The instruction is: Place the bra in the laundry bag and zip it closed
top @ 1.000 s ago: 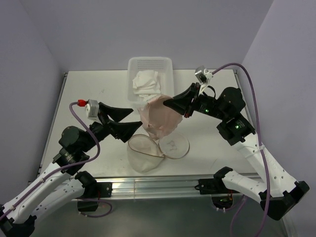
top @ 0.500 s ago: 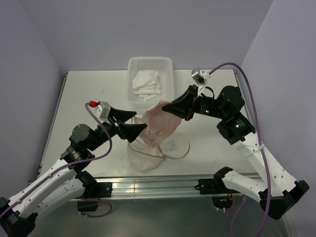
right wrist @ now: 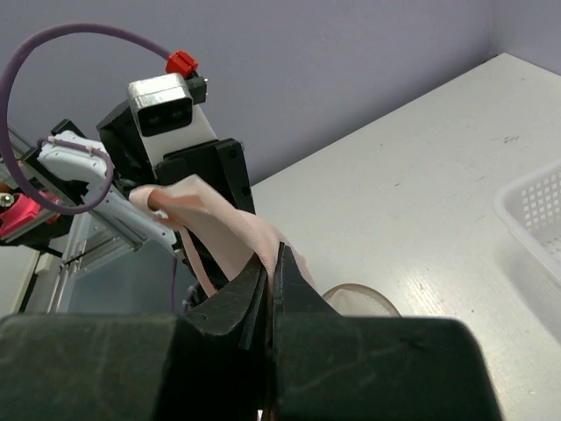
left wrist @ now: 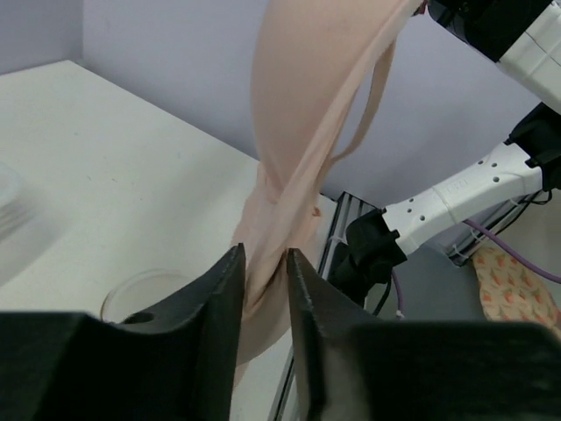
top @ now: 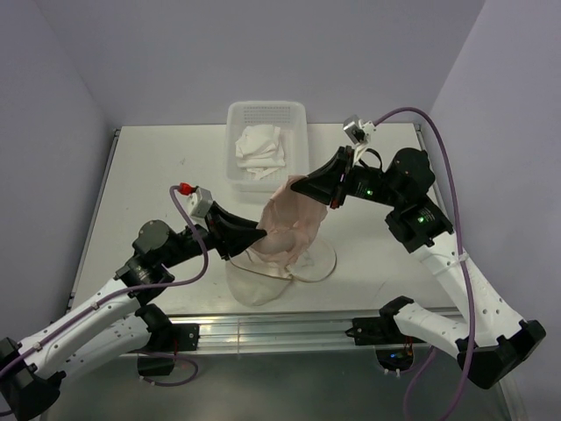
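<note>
The bra is pale peach fabric and hangs stretched above the table. My right gripper (top: 296,184) is shut on its upper edge, and the fabric comes out between the pinched tips (right wrist: 272,250). My left gripper (top: 263,237) is at the bra's lower left side. Its jaws (left wrist: 265,254) stand narrow, with a twisted fold of the fabric (left wrist: 298,132) between them. The bag's round wired rims (top: 254,285) rest on the table below. A cloth (top: 261,147) lies as crumpled white fabric in the basket, away from both grippers.
The white perforated basket (top: 300,132) stands at the back centre of the table and shows at the right edge of the right wrist view (right wrist: 535,210). The table's metal front rail (top: 280,329) runs just below the bag. Purple walls enclose the table.
My left gripper has moved right to the bra and closed from wide open onto a fold of the fabric. The right gripper keeps its grip, and the bra hangs more stretched.
</note>
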Motion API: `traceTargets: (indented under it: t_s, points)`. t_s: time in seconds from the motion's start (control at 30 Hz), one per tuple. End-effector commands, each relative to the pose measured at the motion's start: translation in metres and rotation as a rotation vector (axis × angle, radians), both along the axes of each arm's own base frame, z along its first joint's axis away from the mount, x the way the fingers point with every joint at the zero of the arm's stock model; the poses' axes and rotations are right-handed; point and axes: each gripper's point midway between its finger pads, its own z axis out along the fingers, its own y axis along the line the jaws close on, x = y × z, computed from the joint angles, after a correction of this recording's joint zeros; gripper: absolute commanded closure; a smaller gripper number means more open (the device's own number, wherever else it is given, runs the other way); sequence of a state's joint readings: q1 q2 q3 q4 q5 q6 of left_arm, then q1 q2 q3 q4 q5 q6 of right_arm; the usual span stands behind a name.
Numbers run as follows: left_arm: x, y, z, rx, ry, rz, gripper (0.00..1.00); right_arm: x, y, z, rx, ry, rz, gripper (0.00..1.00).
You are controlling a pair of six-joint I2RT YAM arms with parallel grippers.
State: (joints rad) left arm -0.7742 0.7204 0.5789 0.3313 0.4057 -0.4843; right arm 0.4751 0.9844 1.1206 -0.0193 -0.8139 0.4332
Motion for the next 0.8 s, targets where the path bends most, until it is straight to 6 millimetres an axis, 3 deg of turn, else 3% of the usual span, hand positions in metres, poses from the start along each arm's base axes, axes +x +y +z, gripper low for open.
traceTargets:
  t_s: [0.0, 0.17, 0.43, 0.5, 0.53, 0.57, 0.67, 0.77]
  points:
    - [-0.011, -0.005, 0.017, -0.035, -0.051, -0.065, 0.70, 0.000, -0.001, 0.022, 0.042, -0.044, 0.008, 1.00]
    - [-0.011, -0.007, 0.017, -0.039, -0.041, -0.068, 1.00, 0.007, -0.002, 0.018, 0.037, -0.029, -0.026, 1.00]
    - [-0.031, -0.008, 0.028, -0.082, -0.038, -0.167, 1.00, 0.033, -0.005, 0.005, -0.003, 0.037, -0.142, 0.98]
    - [-0.040, -0.006, 0.040, -0.151, -0.059, -0.205, 1.00, 0.039, -0.006, 0.000, -0.026, 0.052, -0.172, 0.73]
    - [-0.042, -0.006, 0.040, -0.155, -0.041, -0.219, 1.00, 0.043, -0.008, -0.003, -0.034, 0.060, -0.191, 0.73]
    - [-0.046, -0.005, 0.048, -0.193, -0.067, -0.235, 1.00, 0.047, -0.008, -0.007, -0.042, 0.070, -0.205, 0.56]
    - [-0.056, -0.004, 0.054, -0.244, -0.051, -0.293, 1.00, 0.053, -0.007, -0.022, -0.067, 0.110, -0.223, 0.31]
    - [-0.062, -0.002, 0.070, -0.324, -0.067, -0.331, 1.00, 0.053, -0.012, -0.033, -0.096, 0.123, -0.251, 0.26]
